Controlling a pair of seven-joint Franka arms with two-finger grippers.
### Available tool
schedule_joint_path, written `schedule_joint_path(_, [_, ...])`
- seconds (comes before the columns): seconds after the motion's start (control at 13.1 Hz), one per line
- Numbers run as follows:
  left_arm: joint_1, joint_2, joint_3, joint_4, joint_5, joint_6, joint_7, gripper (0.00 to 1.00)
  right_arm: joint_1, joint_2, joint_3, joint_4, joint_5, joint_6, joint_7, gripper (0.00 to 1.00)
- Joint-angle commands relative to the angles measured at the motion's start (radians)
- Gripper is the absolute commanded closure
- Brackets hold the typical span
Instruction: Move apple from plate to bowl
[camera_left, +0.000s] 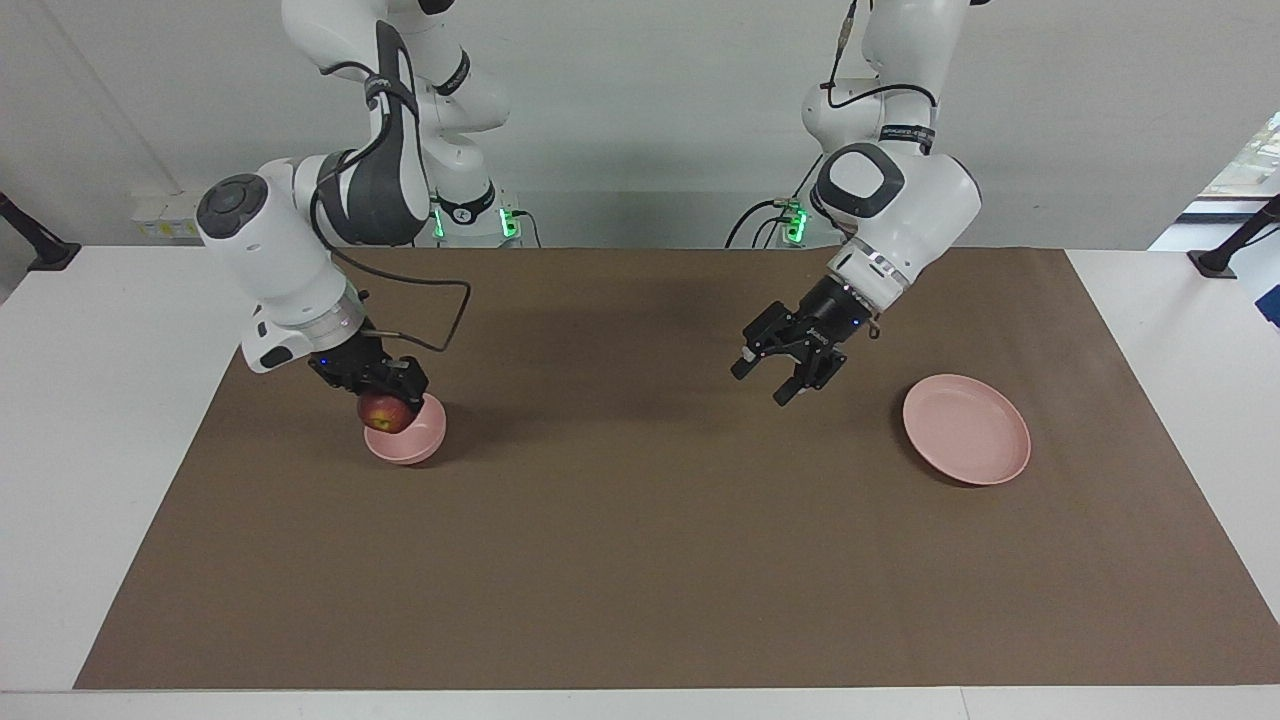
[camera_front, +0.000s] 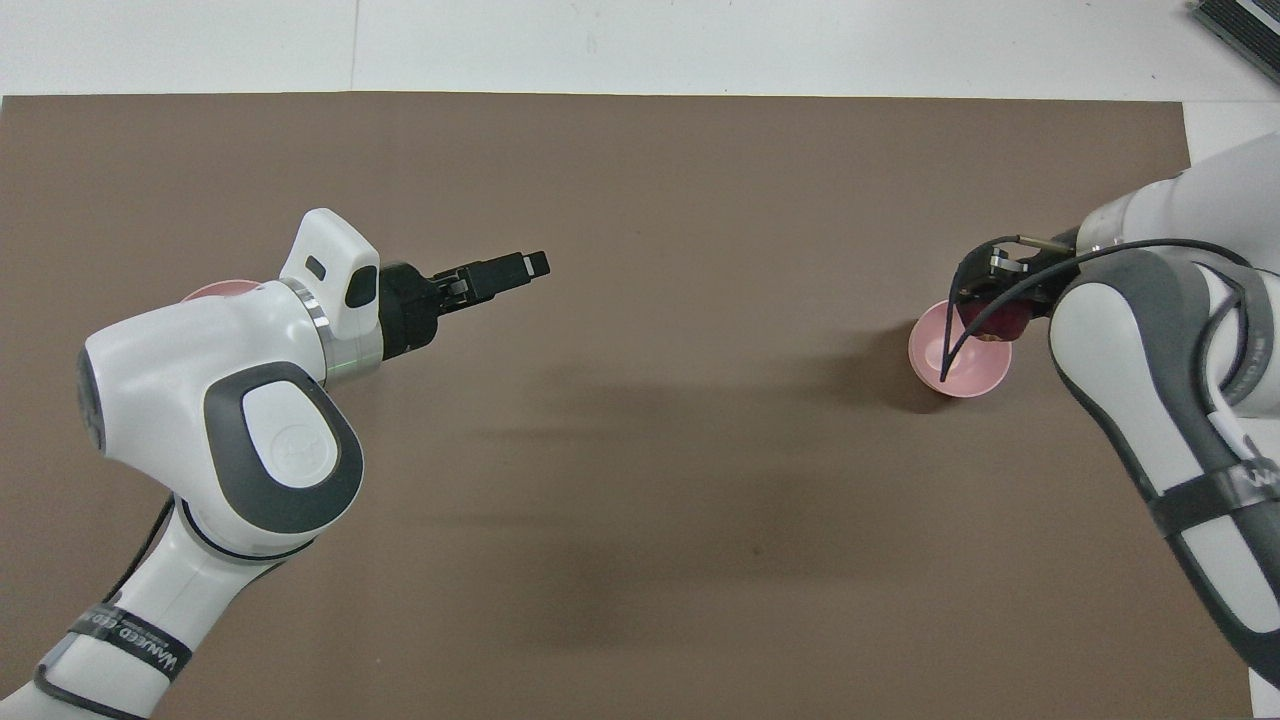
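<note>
In the facing view, the right end effector (camera_left: 385, 392) is seen clamped on the apple (camera_left: 387, 411), which is held at the rim of the bowl (camera_left: 408, 436), on the side nearer the right arm's end of the worktop (camera_left: 120, 450); whether the fruit already touches the bowl cannot be told. The left end effector (camera_left: 785, 372) hangs over the brown mat (camera_left: 640, 560) near the middle, fingers spread apart and holding nothing, and this arm is moving. The plate (camera_left: 966, 428) lies bare toward the left arm's end, well apart from the bowl.

In the overhead view, the right end effector (camera_front: 1000, 300) is partly covered by its own cable, and only a dark-red sliver of the apple (camera_front: 1015, 320) shows at the edge of the bowl (camera_front: 955, 365). The left end effector (camera_front: 505, 270) points toward the mat's centre, and the plate (camera_front: 215, 290) is almost hidden under that arm.

The apple is judged firm, smooth and moderately light, yet liable to bruise. It is best gripped across its widest girth with modest pressure. The bowl is only slightly wider, so the fruit should be centred and lowered before being let go.
</note>
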Motion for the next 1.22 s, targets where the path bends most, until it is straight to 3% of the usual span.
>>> schedule_joint_path(0.0, [0.059, -0.010, -0.003, -0.013, 0.152, -0.068, -0.047, 0.00, -0.016, -0.009, 0.015, -0.071, -0.064, 0.062, -0.037, 1.00])
schedule_joint_path(0.38, [0.141, 0.004, -0.003, 0.033, 0.682, -0.238, -0.217, 0.00, -0.011, 0.001, 0.017, -0.125, -0.064, 0.093, -0.038, 1.00])
schedule_joint_path(0.61, [0.152, 0.024, -0.003, 0.092, 0.919, -0.360, -0.296, 0.00, -0.001, 0.006, 0.018, -0.157, -0.064, 0.139, -0.029, 1.00])
schedule_joint_path(0.84, [0.194, 0.024, -0.005, 0.183, 0.960, -0.499, -0.302, 0.00, -0.004, 0.041, 0.018, -0.158, -0.052, 0.162, -0.032, 0.88])
schedule_joint_path(0.99, [0.198, 0.035, -0.005, 0.193, 0.960, -0.505, -0.299, 0.00, -0.002, 0.058, 0.018, -0.158, -0.046, 0.165, -0.021, 0.78])
schedule_joint_path(1.14, [0.193, 0.035, -0.005, 0.191, 0.960, -0.510, -0.299, 0.00, -0.002, 0.072, 0.020, -0.158, -0.044, 0.165, -0.012, 0.51])
